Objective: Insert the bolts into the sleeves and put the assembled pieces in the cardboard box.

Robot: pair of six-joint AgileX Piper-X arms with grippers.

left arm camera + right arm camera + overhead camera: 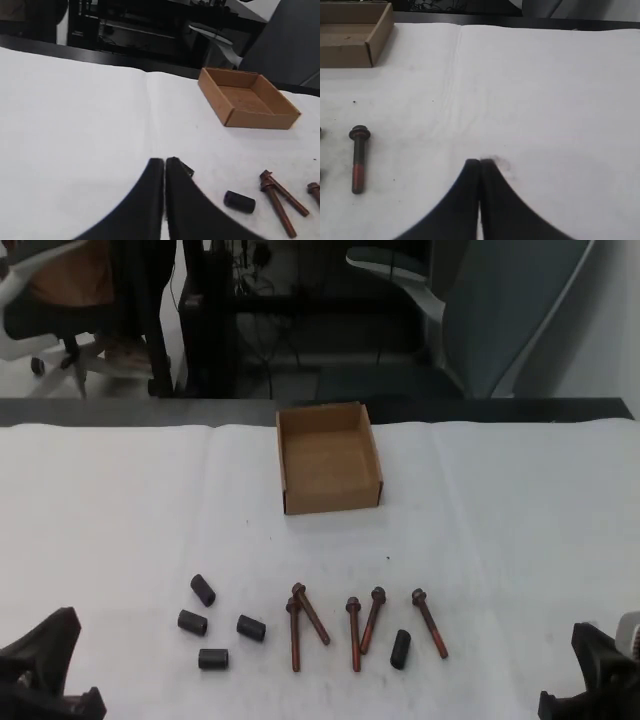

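Your left gripper (pixel 164 161) has its two smooth, black, curved fingers (pixel 145 210) pressed tip to tip with nothing between them. Your right gripper (pixel 480 162) is pinched together the same way, also empty. Each sits low at its own near corner of the bench, over a matte white cloth (pixel 500 520) with a faint crease down it and a few dark specks.

Ahead of the fingers, five bolts (pixel 354 633) lie flat in a loose row. They have coppery threaded shanks and dark flanged heads. Their long axes run roughly away from you, heads toward the far side and tips toward the arms. The two leftmost sit close together at the heads and splay apart at the tips.

Left of the row, four sleeves (pixel 192 621) lie scattered on their sides, apart from one another (short, dark, dull cylinders). A fifth sleeve (pixel 400 649) lies between the two rightmost bolts, close to both.

Farther out, at the far edge of the bench and well apart from the parts, stands the cardboard box (pixel 332 496). It is shallow, brown and open-topped, with plain raw-edged walls. Office chairs (pixel 430 300) stand beyond the bench.
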